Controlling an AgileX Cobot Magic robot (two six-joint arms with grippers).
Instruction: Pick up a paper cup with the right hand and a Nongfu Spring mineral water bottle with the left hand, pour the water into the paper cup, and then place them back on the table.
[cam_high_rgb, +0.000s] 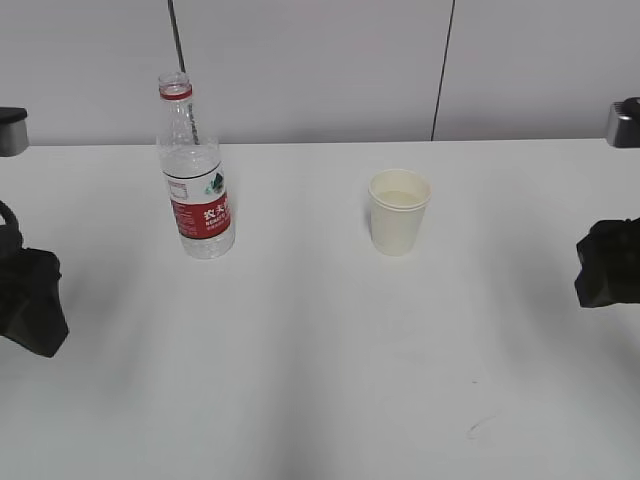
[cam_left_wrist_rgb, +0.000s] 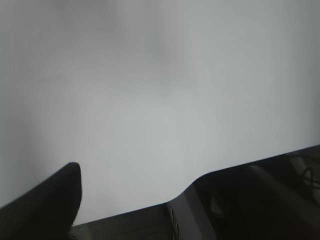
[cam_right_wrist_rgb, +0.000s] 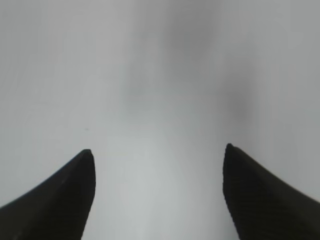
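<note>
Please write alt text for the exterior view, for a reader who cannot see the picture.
An uncapped Nongfu Spring mineral water bottle and a paper cup stand upright and apart on a white table, bottle on the left, cup on the right. Both black robot arms sit at the frame edges, the left hand and the right hand, touching neither.

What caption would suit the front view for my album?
Uncapped clear plastic water bottle with red label and cream paper cup stand apart on a white table, black robot arms waiting at either edge.
</note>
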